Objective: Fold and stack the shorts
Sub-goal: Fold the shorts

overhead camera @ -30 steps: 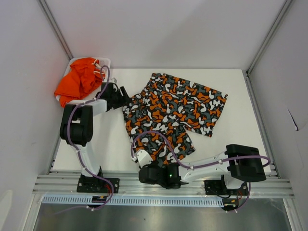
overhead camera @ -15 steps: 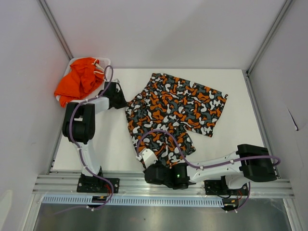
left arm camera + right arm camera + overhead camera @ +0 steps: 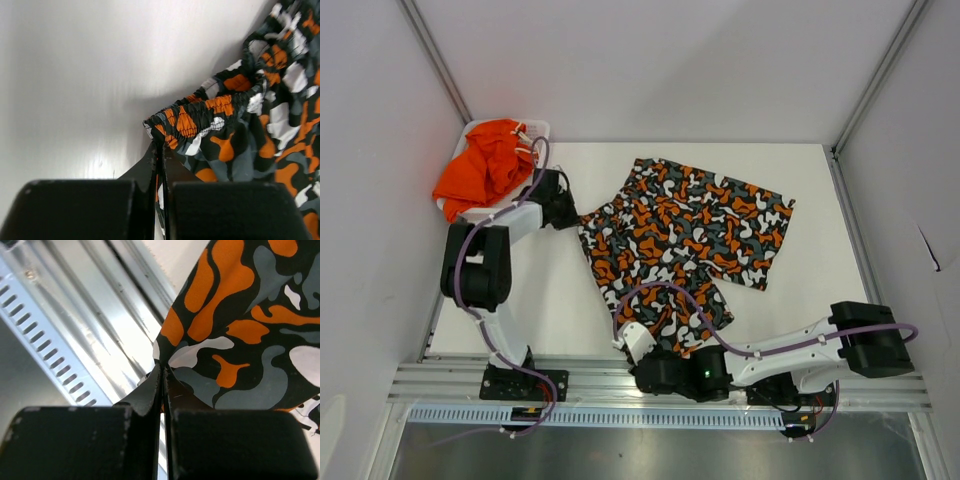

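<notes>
Across table (image 3: 560,300), patterned shorts (image 3: 690,225) spread; left gripper (image 3: 159,150) clamped on waistband (image 3: 200,117) corner, right gripper (image 3: 161,375) pinching near hem (image 3: 172,337). Orange shorts (image 3: 483,165) heaped in basket (image 3: 542,128).

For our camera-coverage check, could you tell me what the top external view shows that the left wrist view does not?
Only the top external view shows the orange shorts heaped in the white basket, and the right gripper shut on the near hem of the patterned shorts. Both views show the left gripper pinching the elastic waistband corner. Both show the patterned shorts on the white table.
</notes>
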Motion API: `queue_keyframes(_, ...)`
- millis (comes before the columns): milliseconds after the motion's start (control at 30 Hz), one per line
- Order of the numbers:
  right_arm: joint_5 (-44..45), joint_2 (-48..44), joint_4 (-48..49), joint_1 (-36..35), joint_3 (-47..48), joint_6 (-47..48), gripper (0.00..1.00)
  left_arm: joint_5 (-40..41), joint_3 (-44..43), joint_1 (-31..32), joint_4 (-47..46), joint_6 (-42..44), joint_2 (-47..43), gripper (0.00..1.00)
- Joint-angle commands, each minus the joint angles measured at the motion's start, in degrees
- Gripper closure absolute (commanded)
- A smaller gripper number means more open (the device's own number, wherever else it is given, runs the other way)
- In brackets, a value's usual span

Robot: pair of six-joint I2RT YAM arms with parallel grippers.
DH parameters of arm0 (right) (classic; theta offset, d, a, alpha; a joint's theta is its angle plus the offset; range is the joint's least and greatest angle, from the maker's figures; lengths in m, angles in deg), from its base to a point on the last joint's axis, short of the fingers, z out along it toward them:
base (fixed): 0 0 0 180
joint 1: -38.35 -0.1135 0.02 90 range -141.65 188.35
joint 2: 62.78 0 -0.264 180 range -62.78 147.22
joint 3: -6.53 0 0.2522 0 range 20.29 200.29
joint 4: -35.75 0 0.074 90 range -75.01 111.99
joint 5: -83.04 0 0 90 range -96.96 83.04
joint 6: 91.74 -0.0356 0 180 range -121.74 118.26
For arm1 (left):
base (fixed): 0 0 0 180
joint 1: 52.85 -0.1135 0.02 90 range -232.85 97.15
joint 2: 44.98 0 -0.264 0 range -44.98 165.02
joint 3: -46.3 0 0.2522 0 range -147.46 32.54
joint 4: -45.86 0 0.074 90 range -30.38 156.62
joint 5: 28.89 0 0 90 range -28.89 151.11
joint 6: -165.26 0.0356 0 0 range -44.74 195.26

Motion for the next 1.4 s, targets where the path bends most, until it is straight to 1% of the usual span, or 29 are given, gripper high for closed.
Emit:
queue_keyframes(0,-3.38,-3.35,1.05,-0.95,0.00,1.66,1.00,5.25,0.40,-0.04,3.86,-2.66,-9.22,1.00)
queue_keyframes(167,-10.23,-5.73,-1.41,-1.22,2.63,5.52,1.00,12.54,2.69,-0.04,10.97,-7.84,-17.58,1.00)
queue_keyframes(233,-10.77,-5.82,-3.42,-1.65,4.30,6.05,1.00,16.83,2.60,-0.04,15.61,-10.21,-20.73,1.00)
queue_keyframes(333,-9.81,-6.78,-5.45,-1.83,6.06,6.49,1.00,22.55,0.23,-0.13,21.60,-13.20,-22.68,1.00)
queue_keyframes(367,-9.63,-7.39,-5.71,-1.83,6.50,7.11,1.00,23.53,-1.77,-0.22,25.62,-13.65,-22.86,1.00)
queue_keyframes(467,-8.14,-10.47,-9.40,-0.61,9.40,7.90,1.00,26.78,-3.20,-0.83,30.57,-15.94,-25.05,1.00)
queue_keyframes(533,-6.03,-12.05,-13.87,0.79,12.29,8.43,1.00,26.80,-1.36,-1.80,30.41,-17.77,-28.55,1.00)
queue_keyframes(633,-3.75,-15.57,-19.68,5.27,14.85,9.48,1.00,24.42,0.40,-2.77,28.39,-19.53,-31.38,1.00)
queue_keyframes(667,-3.57,-16.18,-21.00,7.03,16.42,9.66,1.00,24.42,0.32,-2.85,28.56,-20.24,-32.35,1.00)
queue_keyframes(700,-3.74,-17.41,-23.19,11.05,16.96,10.18,1.00,24.68,-0.55,-2.85,29.09,-20.94,-32.53,1.00)
queue_keyframes(767,-4.35,-18.38,-25.74,15.37,18.71,10.98,1.00,24.60,-1.70,-3.12,30.23,-23.58,-32.01,1.00)
queue_keyframes(800,-4.35,-19.00,-26.28,19.66,19.33,11.41,1.00,24.34,-2.40,-3.21,31.63,-24.46,-31.66,1.00)
queue_keyframes(833,-4.62,-19.18,-26.72,21.96,19.77,12.11,1.00,24.33,-4.93,-3.29,32.51,-26.47,-31.22,1.00)
queue_keyframes(900,-5.84,-19.35,-27.07,26.62,21.35,13.34,1.00,23.98,-7.14,-3.29,33.40,-28.50,-29.55,1.00)
queue_keyframes(933,-6.37,-19.44,-26.99,30.56,21.79,15.09,1.00,23.81,-8.55,-3.29,34.27,-30.86,-28.93,1.00)
queue_keyframes(1000,-8.65,-19.35,-26.46,34.45,22.93,16.77,1.00,23.19,-10.58,-3.47,34.89,-32.89,-27.62,1.00)
queue_keyframes(1033,-9.88,-19.18,-26.11,38.03,23.38,17.65,1.00,23.02,-11.28,-3.64,35.59,-34.64,-26.22,1.00)
queue_keyframes(1067,-11.28,-19.09,-25.76,39.81,23.73,19.49,1.00,22.93,-13.46,-3.99,36.03,-35.45,-25.42,1.00)
queue_keyframes(1133,-14.80,-18.57,-24.88,43.41,24.95,20.82,1.00,22.67,-15.23,-4.61,37.00,-37.64,-23.06,1.00)
queue_keyframes(1167,-15.94,-17.78,-24.88,46.82,25.48,22.21,1.00,22.05,-16.98,-5.13,37.44,-38.26,-22.34,1.00)
queue_keyframes(1200,-17.87,-17.25,-24.79,48.51,26.01,22.84,1.00,21.79,-17.52,-5.49,37.62,-38.96,-21.73,1.00)
queue_keyframes(1333,-21.04,-13.82,-25.66,57.74,31.18,23.46,1.00,18.80,-18.14,-6.37,36.92,-42.65,-19.53,1.00)
queue_keyframes(1367,-21.84,-12.51,-25.67,61.32,32.16,23.11,1.00,18.10,-17.88,-8.11,36.74,-43.44,-19.09,1.00)
